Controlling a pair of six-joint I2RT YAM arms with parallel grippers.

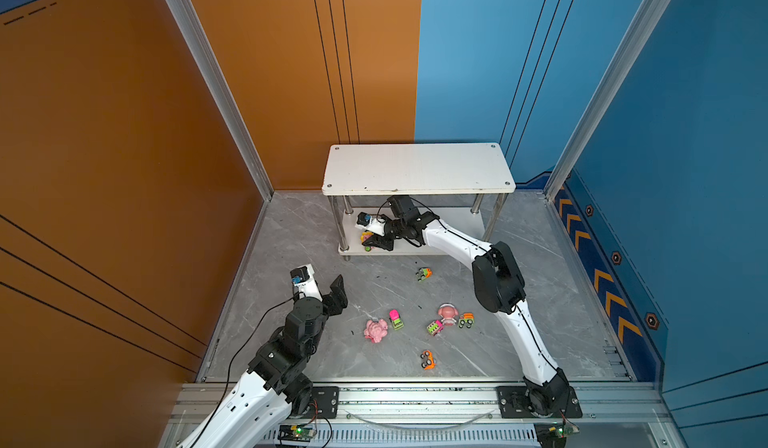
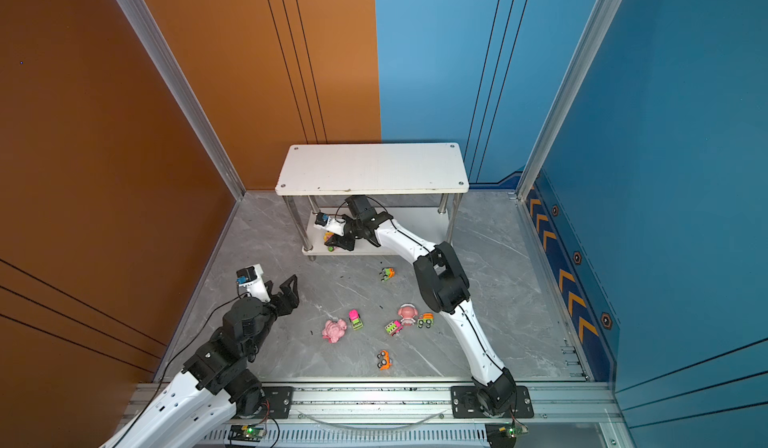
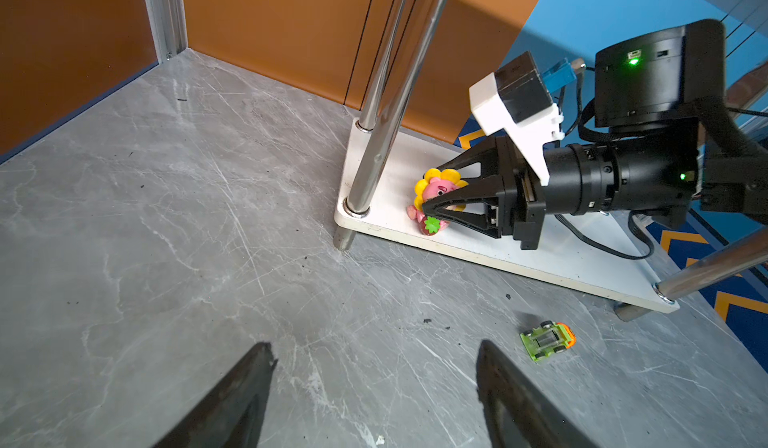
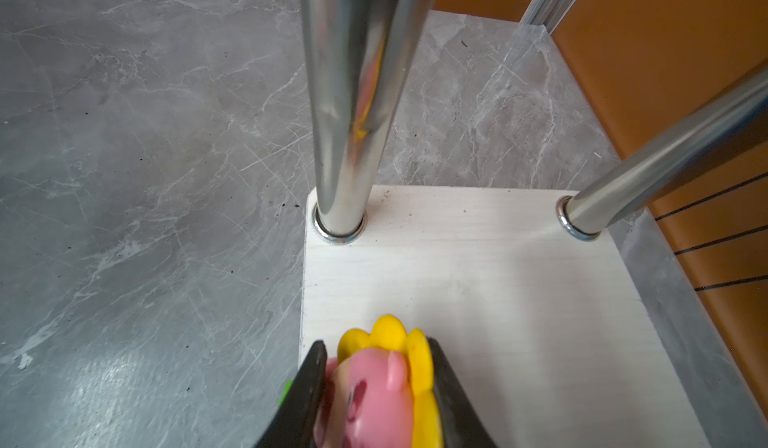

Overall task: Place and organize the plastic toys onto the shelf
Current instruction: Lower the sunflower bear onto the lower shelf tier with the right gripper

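Right fingers [image 3: 465, 194] clamp one sunflower figurine [image 3: 436, 186] at the shelf's [image 1: 415, 169] lower board [image 3: 390, 192]; left fingers [image 3: 237, 396] spread, empty. On the floor [image 1: 561, 300] we count five cars [image 1: 424, 274] [image 1: 396, 319] [image 1: 434, 327] [image 1: 466, 320] [image 1: 428, 359], two figurines [image 1: 376, 330] [image 1: 448, 314]. Shelf's long axis: left-right.

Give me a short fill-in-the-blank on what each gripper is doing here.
The right gripper is shut on a pink figurine with ___ petals.
The figurine is over the ___ board of the shelf.
The left gripper is ___ and holds nothing.
Missing: yellow; lower; open.
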